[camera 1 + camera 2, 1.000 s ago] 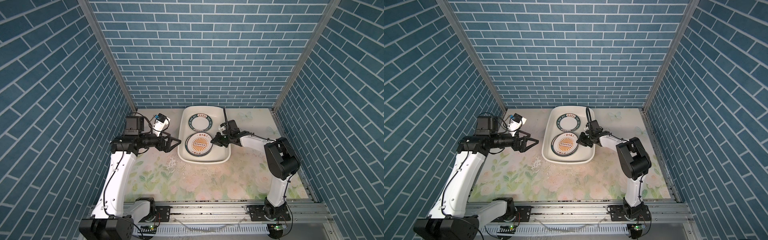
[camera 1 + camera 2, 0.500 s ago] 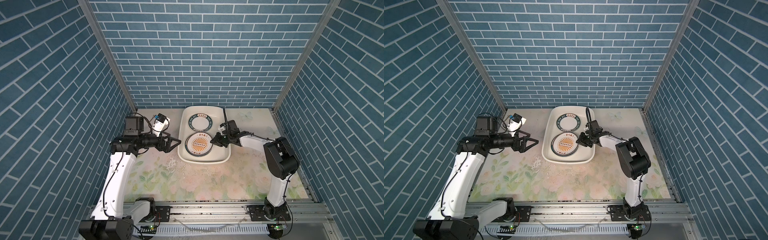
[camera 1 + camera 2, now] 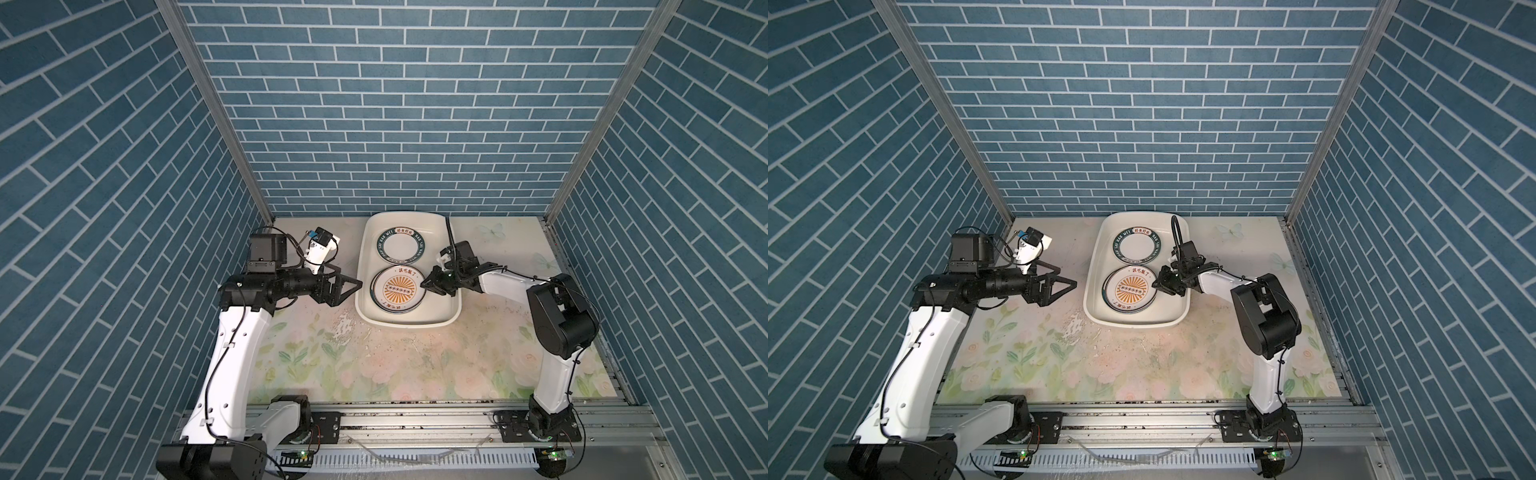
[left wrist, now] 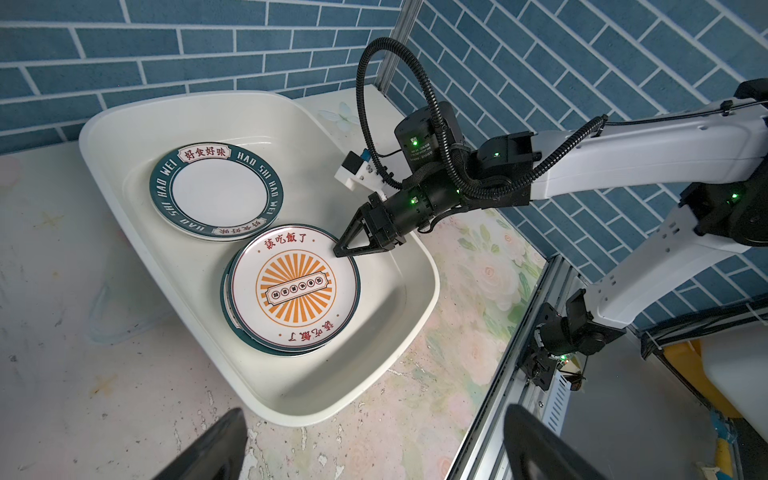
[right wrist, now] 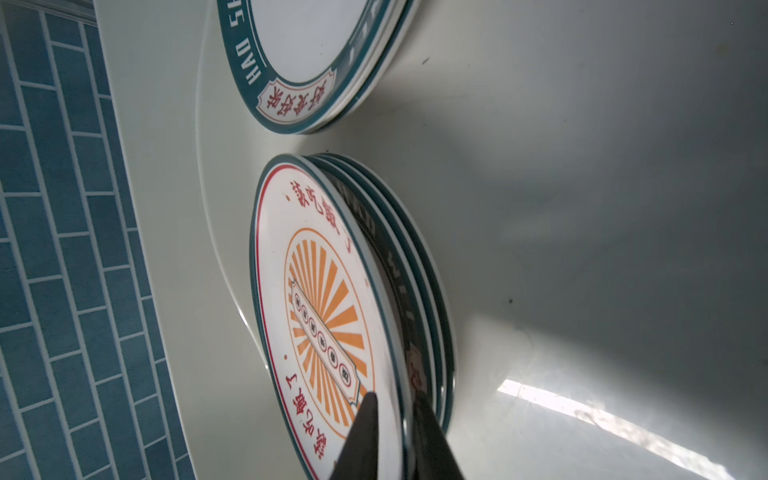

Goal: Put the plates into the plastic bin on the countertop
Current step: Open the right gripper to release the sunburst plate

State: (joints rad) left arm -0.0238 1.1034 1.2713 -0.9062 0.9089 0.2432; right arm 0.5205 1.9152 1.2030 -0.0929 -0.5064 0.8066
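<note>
Hardly anything has shifted over the last second: both arms and both stacks of plates sit where they were. The right gripper [image 5: 392,399] reaches into the plastic bin [image 4: 374,328] and meets the sunburst plate [image 3: 398,289] at that plate's 3 o'clock in both top views. Its jaws straddle the rim, one black tip over the printed face and the other under the lip. I cannot tell whether they pinch the plate or merely bracket it.

That plate sits tilted on top of a stack, its gripper-side edge raised, at the bin's 6 o'clock end, and the right wrist view shows several green-edged rims beneath it. At the 12 o'clock end lies a second stack, topped by a green-rimmed plate [image 3: 401,246] with white lettering. Its edge is just beside the sunburst plate's.

The bin stands at the 12 o'clock side of the flowered counter [image 3: 415,365], close to the back wall. The left gripper [image 3: 347,291] hovers above the counter at the bin's 9 o'clock, clear of its rim — jaws spread wide, holding nothing.
</note>
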